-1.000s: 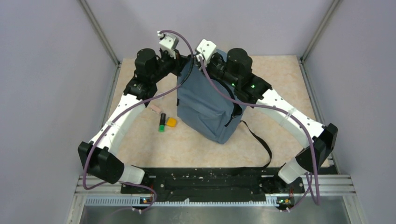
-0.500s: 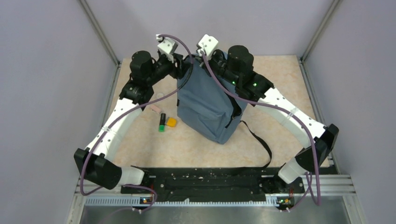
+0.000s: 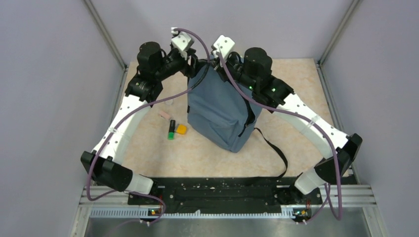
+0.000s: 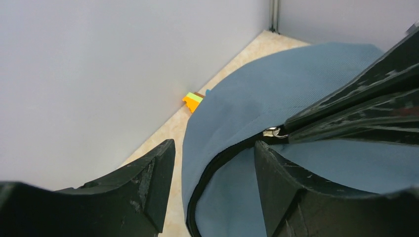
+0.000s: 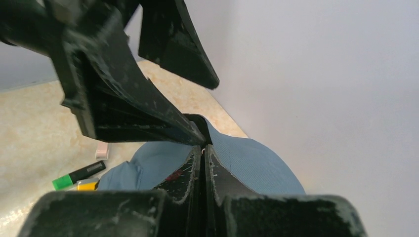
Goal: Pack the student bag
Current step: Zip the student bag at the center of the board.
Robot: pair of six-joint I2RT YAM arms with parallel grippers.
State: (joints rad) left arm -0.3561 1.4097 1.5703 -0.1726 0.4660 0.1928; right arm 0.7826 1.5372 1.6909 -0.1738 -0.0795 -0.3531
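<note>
The grey-blue student bag stands upright in the middle of the table, and both grippers meet at its top. My left gripper is open, its fingers on either side of the bag's top edge and black zipper track, gripping nothing. My right gripper is shut on the small metal zipper pull at the top of the bag. In the top view the left gripper and right gripper sit close together over the bag's top.
A pink eraser, a green-and-black highlighter and a small orange item lie on the table left of the bag. A black shoulder strap trails towards the near right. Grey walls enclose the table.
My left gripper has opened and let go of the bag's top. My right gripper has closed on the zipper pull. Both wrists have risen slightly.
</note>
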